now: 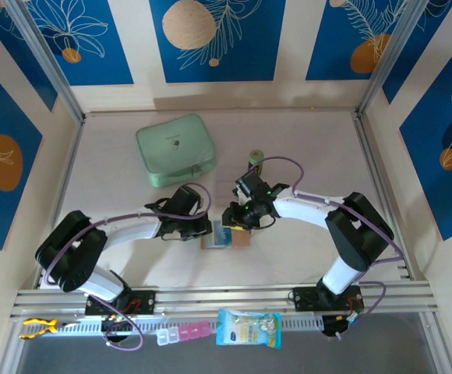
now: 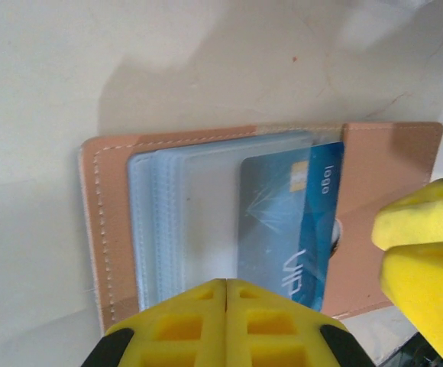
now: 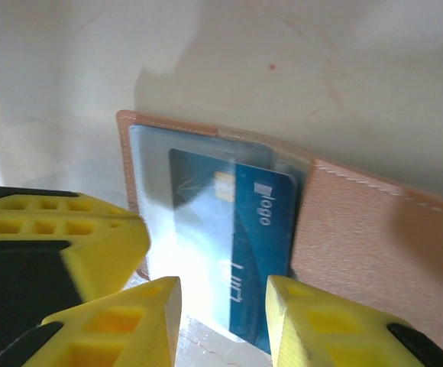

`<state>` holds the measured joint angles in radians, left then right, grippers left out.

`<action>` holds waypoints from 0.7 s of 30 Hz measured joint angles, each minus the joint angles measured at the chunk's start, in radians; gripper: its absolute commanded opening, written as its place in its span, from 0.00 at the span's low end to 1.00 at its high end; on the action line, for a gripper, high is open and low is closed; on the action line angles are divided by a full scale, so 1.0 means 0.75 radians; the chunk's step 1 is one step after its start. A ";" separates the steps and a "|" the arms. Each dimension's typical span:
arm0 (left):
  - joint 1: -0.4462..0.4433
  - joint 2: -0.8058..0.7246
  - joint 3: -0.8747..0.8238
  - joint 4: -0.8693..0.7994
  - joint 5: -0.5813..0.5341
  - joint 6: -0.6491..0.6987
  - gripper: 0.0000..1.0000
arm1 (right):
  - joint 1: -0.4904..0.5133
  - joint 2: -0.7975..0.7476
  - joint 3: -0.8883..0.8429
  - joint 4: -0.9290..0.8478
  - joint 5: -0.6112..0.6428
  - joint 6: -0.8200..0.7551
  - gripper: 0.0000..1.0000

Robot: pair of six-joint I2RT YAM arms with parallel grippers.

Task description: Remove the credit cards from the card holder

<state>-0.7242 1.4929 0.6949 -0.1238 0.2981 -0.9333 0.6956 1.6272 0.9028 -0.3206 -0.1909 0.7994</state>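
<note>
**A:** From above, where does it lie?

**B:** The card holder (image 1: 240,241) lies open on the table (image 1: 312,156), directly under both sets of tips. The left gripper (image 1: 206,228) is over one end and the right gripper (image 1: 239,221) over the other. A mint-green case (image 1: 175,149) sits well beyond them. The pale tabletop around them is bare, so there's room to pull.

**A:** And the left wrist?

**B:** The left jaws are pressed together with nothing between them, at the holder's near edge. Just ahead of them the light blue card (image 2: 286,229) sticks partway out of the clear pockets (image 2: 183,214).

**A:** The right wrist?

**B:** The right jaws stand part-open and clamp nothing. The card's free end lies in the gap between them. I'd judge the card light, stiff and slick, so pinch its bare end across the flat faces and draw it straight along the sleeve. The holder looks like soft, light leather and would likely slide on this smooth table unless pinned.
</note>
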 measured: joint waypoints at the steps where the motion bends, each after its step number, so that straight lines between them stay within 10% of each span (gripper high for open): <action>1: -0.002 0.000 0.009 -0.003 0.001 0.001 0.00 | -0.008 -0.004 -0.013 0.008 -0.007 -0.003 0.33; 21: -0.045 0.092 0.070 -0.071 0.005 0.069 0.00 | -0.049 0.001 -0.133 0.160 -0.115 -0.034 0.25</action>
<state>-0.7578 1.5616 0.7471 -0.1772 0.3016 -0.8818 0.6586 1.6276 0.8028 -0.2005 -0.2771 0.7742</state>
